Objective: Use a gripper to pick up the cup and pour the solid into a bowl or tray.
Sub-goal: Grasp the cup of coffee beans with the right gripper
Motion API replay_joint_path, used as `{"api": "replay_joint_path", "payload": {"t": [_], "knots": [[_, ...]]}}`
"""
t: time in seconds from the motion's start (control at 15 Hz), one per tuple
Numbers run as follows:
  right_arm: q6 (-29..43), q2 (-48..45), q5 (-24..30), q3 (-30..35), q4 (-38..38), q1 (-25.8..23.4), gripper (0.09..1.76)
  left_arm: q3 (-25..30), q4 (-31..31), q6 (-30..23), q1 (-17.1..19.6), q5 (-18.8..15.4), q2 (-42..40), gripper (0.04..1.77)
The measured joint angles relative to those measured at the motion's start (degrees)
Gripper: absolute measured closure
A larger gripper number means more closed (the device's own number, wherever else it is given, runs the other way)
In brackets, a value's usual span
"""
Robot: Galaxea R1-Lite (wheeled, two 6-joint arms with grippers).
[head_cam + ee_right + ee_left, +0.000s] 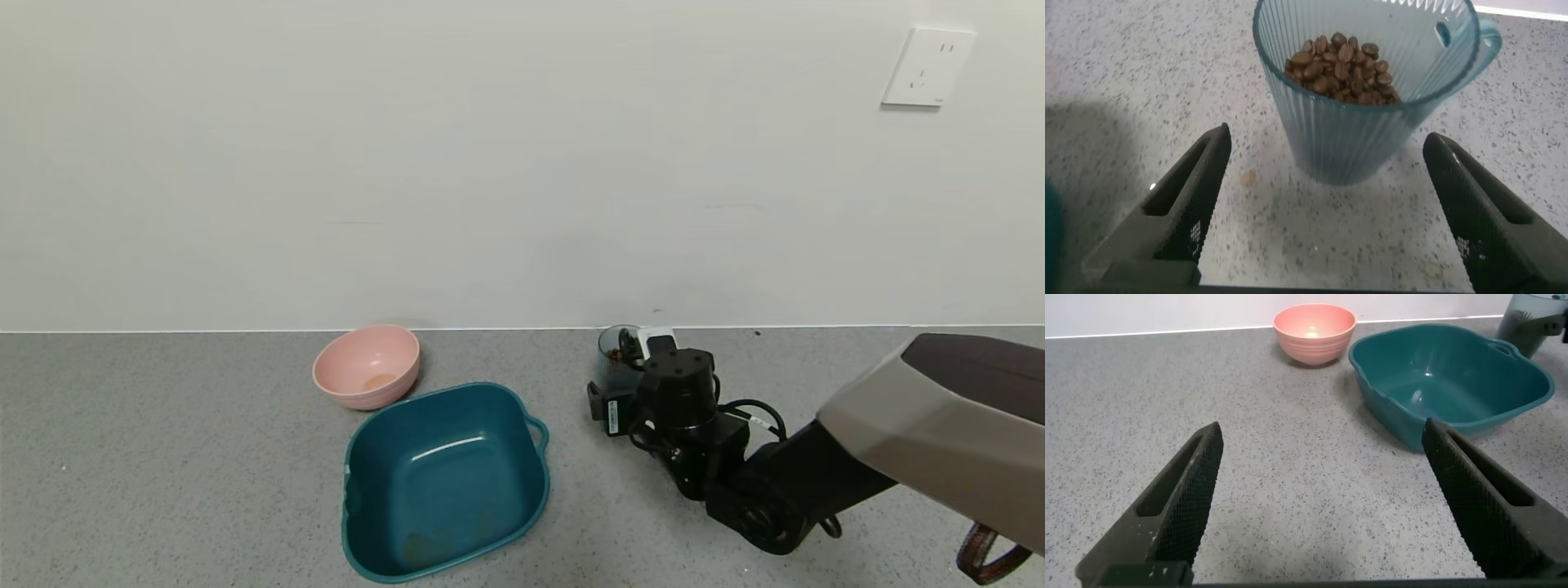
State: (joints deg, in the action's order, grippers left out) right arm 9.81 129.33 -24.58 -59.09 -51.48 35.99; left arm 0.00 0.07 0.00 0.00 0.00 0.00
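Note:
The ribbed blue-grey cup (1360, 106) stands upright on the counter near the wall, with its handle (1485, 41) to one side and brown beans (1341, 69) inside. In the head view the cup (614, 353) is partly hidden behind my right wrist. My right gripper (1323, 143) is open, low over the counter, with the cup just ahead of its fingertips and not touched. The teal basin (445, 478) sits to the left of the cup and looks empty. My left gripper (1323, 441) is open and empty over bare counter, with the basin (1454, 380) ahead of it.
A pink bowl (367, 365) stands behind the basin near the wall, and also shows in the left wrist view (1315, 331). The wall runs close behind the cup. A wall socket (928, 67) is high on the right.

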Motion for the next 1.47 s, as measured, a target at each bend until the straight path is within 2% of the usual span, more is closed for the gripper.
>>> {"api": "replay_joint_path", "payload": {"t": [0.4,0.93,1.47], "knots": [[-0.11,4.57,-3.45,-5.51,-0.13,0.01,0.14,0.0,0.02,0.0,0.0,0.0,0.0,0.06],[-3.8,9.03,-3.47,-8.89,-5.16,-1.48,0.14,0.0,0.02,0.0,0.0,0.0,0.0,0.06],[-4.72,10.3,-3.5,-10.31,-5.24,-1.9,0.14,0.0,0.02,0.0,0.0,0.0,0.0,0.06]]}}
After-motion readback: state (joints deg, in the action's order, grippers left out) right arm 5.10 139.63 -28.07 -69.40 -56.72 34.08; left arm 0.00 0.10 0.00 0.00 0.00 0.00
